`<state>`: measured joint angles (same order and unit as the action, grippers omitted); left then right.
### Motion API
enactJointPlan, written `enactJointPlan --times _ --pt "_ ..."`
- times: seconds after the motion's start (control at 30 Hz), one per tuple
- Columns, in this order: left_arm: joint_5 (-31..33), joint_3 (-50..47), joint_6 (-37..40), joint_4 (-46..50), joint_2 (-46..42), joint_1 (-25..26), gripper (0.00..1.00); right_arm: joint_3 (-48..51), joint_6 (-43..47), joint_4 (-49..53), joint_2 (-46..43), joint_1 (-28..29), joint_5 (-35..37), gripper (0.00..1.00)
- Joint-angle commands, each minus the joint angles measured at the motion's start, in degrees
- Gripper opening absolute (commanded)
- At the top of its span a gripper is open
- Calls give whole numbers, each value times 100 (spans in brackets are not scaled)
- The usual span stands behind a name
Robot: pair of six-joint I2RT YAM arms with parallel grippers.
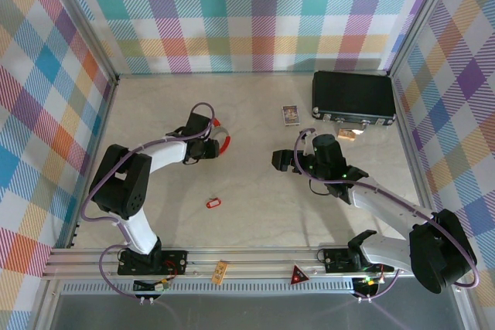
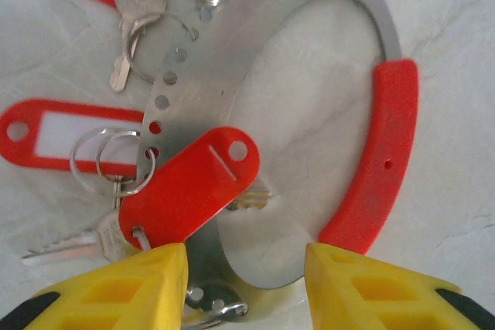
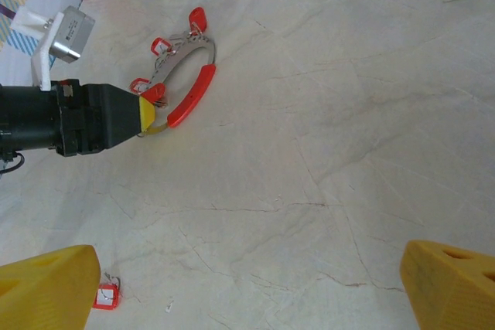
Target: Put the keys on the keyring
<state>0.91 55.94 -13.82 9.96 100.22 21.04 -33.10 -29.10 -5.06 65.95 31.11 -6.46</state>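
While several keys are already hanging on the keyring, far-left on the table, one loose key is lying near ctr. The left claw is straddling the ring, grip unclear; the right claw is hovering w/ fingers apart, empty.

White-and-black arms trail purple cables, ending in yellow fingers.

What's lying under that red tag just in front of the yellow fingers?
The red tag lies over the perforated metal band of the keyring. A bit of what looks like a key peeks out at its right edge; the rest is covered.
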Motion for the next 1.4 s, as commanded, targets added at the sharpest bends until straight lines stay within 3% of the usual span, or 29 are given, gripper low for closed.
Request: enactJointPlan --times 0.0,0.47,0.8,0.87,1.07,1.17,1.23,1.37 --pt "-70 -176 72 -2 -188 40 44 -204 117 -92 43 44 57 99" --pt "231 -529 36 163 -605 181 41 -205 142 -65 19 54 119 99" --pt "506 -479 73 322 -452 278 37 -210 151 -34 -3 68 162 99" --pt "544 -465 85 339 -449 296 28 -205 157 -33 -13 71 171 99" --pt "694 -479 75 384 -447 355 25 -212 159 -30 -21 73 189 99" --pt "804 -503 67 384 -503 375 13 -213 159 -30 -8 79 189 99" --pt "845 -519 69 393 -563 396 0 -214 167 -30 -4 82 189 99" --pt "1004 -511 64 442 -690 473 0 -207 170 -34 -9 79 189 99"
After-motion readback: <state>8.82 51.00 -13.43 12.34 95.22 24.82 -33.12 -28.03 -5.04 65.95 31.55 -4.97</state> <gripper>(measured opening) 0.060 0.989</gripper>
